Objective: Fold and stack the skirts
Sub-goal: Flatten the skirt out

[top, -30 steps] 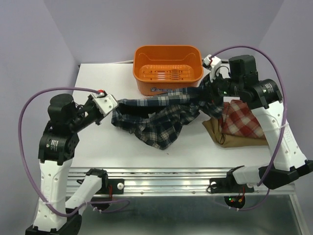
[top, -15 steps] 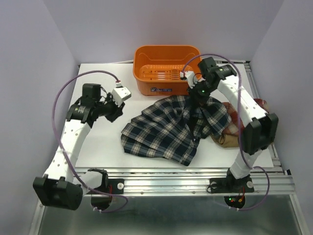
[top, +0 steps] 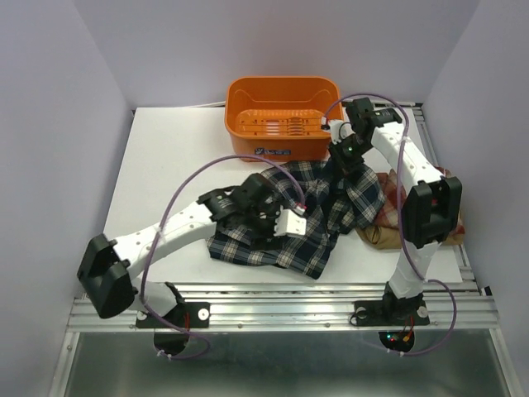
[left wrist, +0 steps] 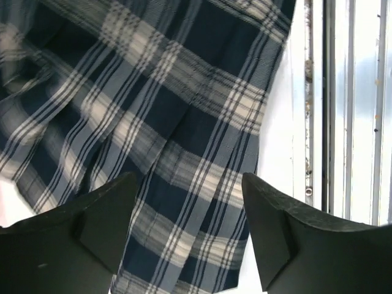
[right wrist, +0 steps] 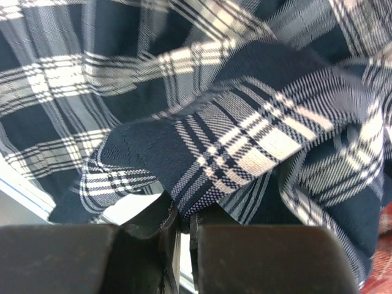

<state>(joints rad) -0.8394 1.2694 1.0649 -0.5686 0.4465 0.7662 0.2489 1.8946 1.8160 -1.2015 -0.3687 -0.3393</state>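
The navy-green-white plaid skirt (top: 318,244) lies rumpled across the middle of the table. My left gripper (top: 281,227) hovers over its near part, open, with only plaid cloth (left wrist: 184,122) showing below the gap between the fingers (left wrist: 188,180). My right gripper (top: 343,165) is shut on a raised fold of the same skirt (right wrist: 245,141) at its far right side, the cloth pinched at the fingertips (right wrist: 184,214). The red-and-white plaid skirt (top: 388,204) and the tan skirt (top: 376,236) lie at the right, largely covered by the plaid skirt and the right arm.
An orange plastic basket (top: 281,81) stands at the back centre, just beyond the right gripper. The table's near edge and metal rail (left wrist: 349,122) run close beside the left gripper. The left arm's purple cable (top: 178,198) loops over the left half of the table.
The left gripper let go of the plaid skirt's left edge, opened, and swung right over the skirt's near part. The skirt's left part dropped onto the table. The right gripper stayed shut on its fold.
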